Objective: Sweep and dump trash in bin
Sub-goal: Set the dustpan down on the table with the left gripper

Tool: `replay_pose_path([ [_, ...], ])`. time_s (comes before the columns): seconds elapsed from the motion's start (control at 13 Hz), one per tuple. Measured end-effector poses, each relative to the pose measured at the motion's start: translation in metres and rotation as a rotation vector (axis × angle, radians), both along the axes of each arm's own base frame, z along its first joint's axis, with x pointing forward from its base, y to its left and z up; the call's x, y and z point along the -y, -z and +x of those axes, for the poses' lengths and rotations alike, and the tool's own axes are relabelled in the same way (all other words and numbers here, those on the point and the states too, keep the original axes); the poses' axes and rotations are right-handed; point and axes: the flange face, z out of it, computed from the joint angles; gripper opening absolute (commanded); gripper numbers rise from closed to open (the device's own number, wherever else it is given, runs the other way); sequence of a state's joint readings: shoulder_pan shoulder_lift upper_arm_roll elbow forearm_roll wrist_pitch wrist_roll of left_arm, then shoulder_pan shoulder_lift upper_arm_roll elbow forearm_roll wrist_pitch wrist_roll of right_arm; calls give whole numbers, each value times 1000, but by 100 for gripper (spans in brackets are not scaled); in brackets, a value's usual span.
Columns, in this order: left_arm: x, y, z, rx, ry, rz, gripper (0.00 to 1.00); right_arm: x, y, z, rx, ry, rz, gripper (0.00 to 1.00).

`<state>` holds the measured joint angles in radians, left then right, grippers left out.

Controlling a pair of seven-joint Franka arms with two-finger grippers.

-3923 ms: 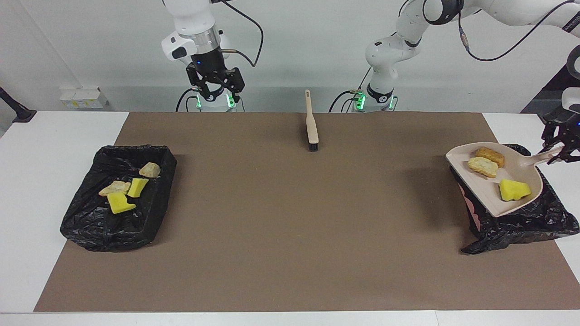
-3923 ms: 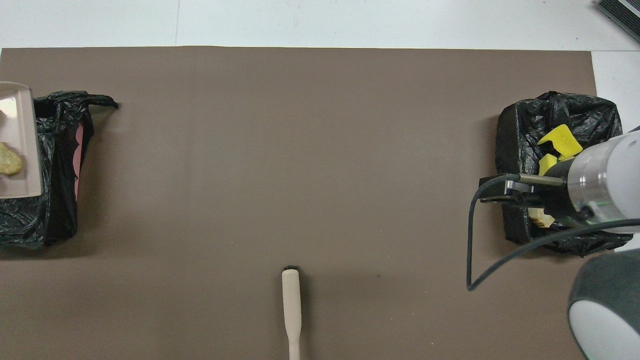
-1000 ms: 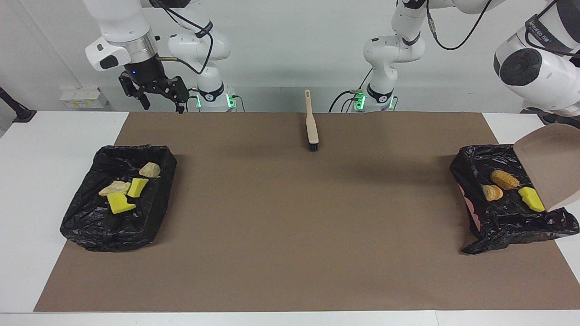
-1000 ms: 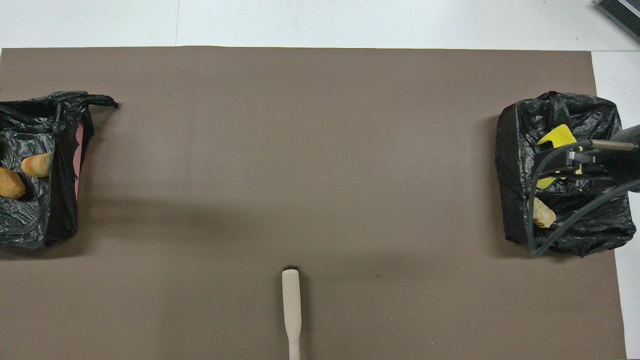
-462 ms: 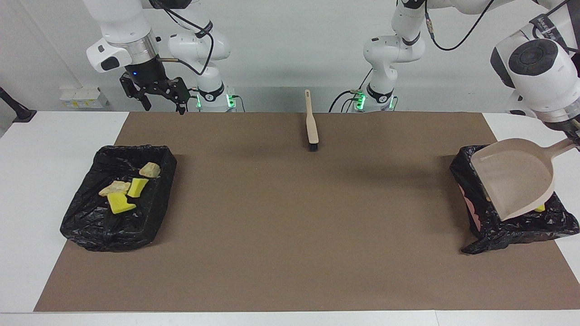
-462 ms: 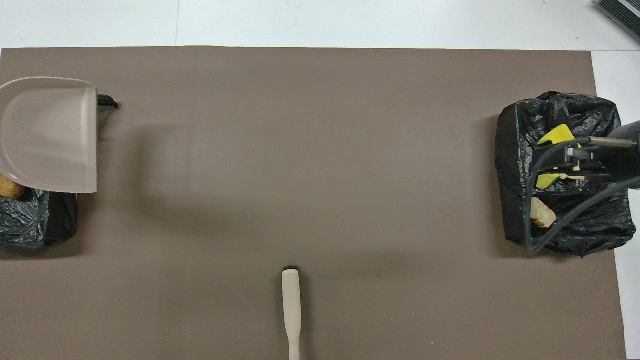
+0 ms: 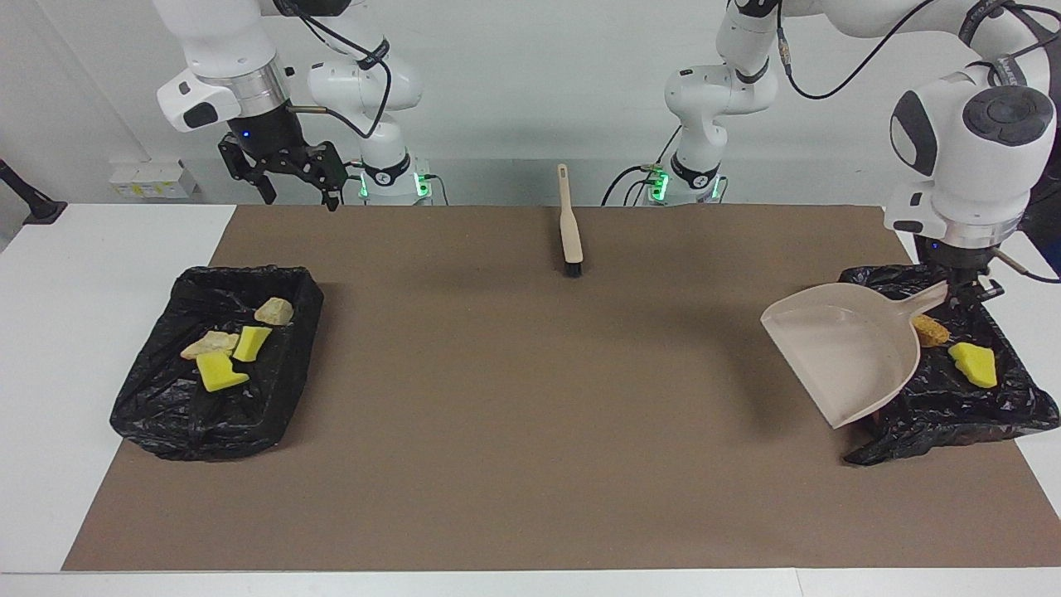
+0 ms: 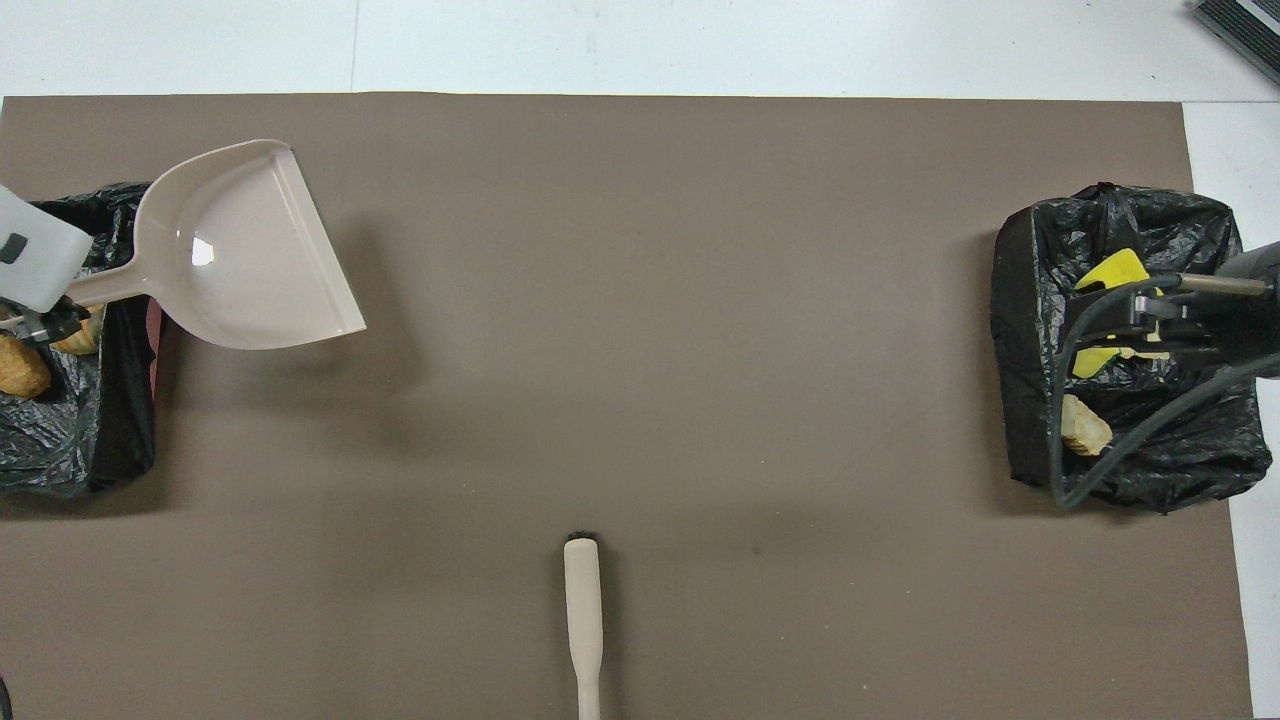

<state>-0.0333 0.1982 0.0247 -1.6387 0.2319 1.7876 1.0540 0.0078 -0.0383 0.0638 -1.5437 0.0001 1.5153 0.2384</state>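
Left end effector point(image 7: 964, 286) grips my emptied dustpan point(image 7: 845, 352) over the bin point(image 7: 953, 414) at three o'clock facing, right end effector point(image 7: 286, 178) waits open, all trash point(image 7: 974, 365) I see sits binned, brush point(image 7: 569, 224) parked.

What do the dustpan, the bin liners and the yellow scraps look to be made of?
Dustpan: smooth beige moulded plastic, most likely; a glossy highlight shows in its scoop in the overhead view. Bin liners: thin black plastic film, crinkled and shiny along the folds. Yellow scraps: probably sponge foam, matte with straight-cut edges and no shine. Their texture cannot be made out.
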Motion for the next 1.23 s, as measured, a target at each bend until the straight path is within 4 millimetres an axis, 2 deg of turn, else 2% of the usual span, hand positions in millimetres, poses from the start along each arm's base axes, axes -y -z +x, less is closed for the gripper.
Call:
replay_pose_path([
  [0.23, 69, 27, -7, 12, -216, -41, 0, 0, 0, 0, 0, 0, 0, 100],
  [0.62, 189, 41, -27, 64, -567, -91, 0, 0, 0, 0, 0, 0, 0, 100],
  [0.85, 251, 53, -43, 83, -749, -159, 0, 0, 0, 0, 0, 0, 0, 100],
  [1.08, 318, 90, -59, 110, -881, -213, 0, 0, 0, 0, 0, 0, 0, 100],
  [1.23, 338, 112, -65, 91, -942, -246, 0, 0, 0, 0, -1, 0, 0, 100],
])
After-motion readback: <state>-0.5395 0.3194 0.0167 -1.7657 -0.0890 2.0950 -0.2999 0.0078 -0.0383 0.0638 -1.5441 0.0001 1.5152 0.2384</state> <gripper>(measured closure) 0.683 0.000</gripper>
